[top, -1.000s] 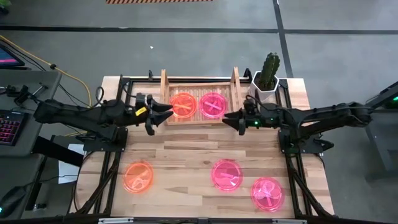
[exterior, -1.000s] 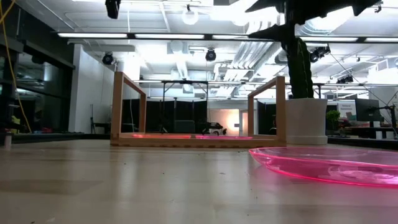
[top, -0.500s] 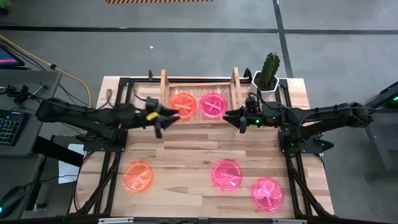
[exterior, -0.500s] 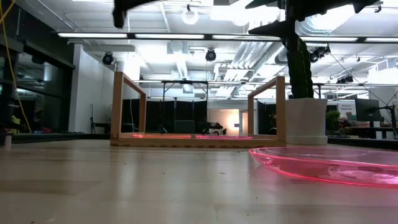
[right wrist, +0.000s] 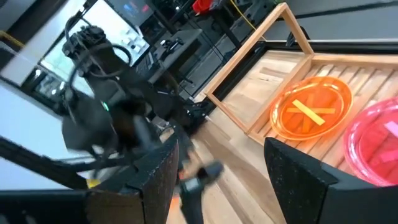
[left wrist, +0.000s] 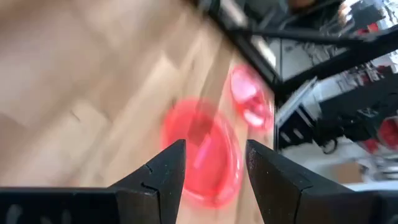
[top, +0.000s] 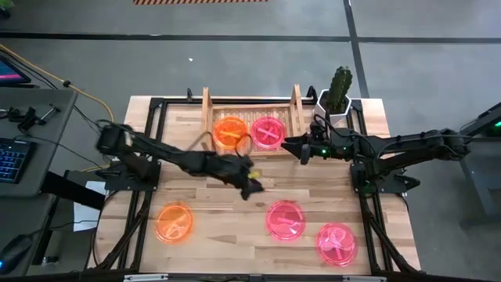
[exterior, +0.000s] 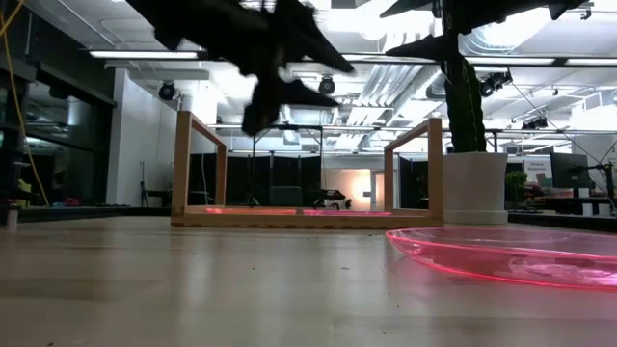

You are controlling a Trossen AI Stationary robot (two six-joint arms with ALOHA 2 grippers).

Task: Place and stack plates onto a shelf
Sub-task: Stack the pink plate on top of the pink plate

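The light-wood shelf (top: pixel 250 116) stands at the table's far middle. An orange plate (top: pixel 230 131) and a pink plate (top: pixel 268 131) lie flat on its slatted base. An orange plate (top: pixel 174 222) and two pink plates (top: pixel 286 219) (top: pixel 337 241) lie flat on the near half of the table. My left gripper (top: pixel 253 187) hangs open above the table's middle, just short of the nearer-centre pink plate (left wrist: pixel 202 152), touching nothing. My right gripper (top: pixel 302 150) stands open in the air at the shelf's right front corner, with nothing between its fingers.
A white pot with a cactus (top: pixel 338 94) stands right of the shelf at the far right. Black frame rails run along the table's left and right sides (top: pixel 145 196) (top: pixel 368 196). Bare wood lies between the shelf and the near plates.
My left gripper has swung from the shelf's left front corner toward the table's near edge and right, sinking toward the middle pink plate, and has rolled on the way. It stays open. The plates and my right gripper have kept still.
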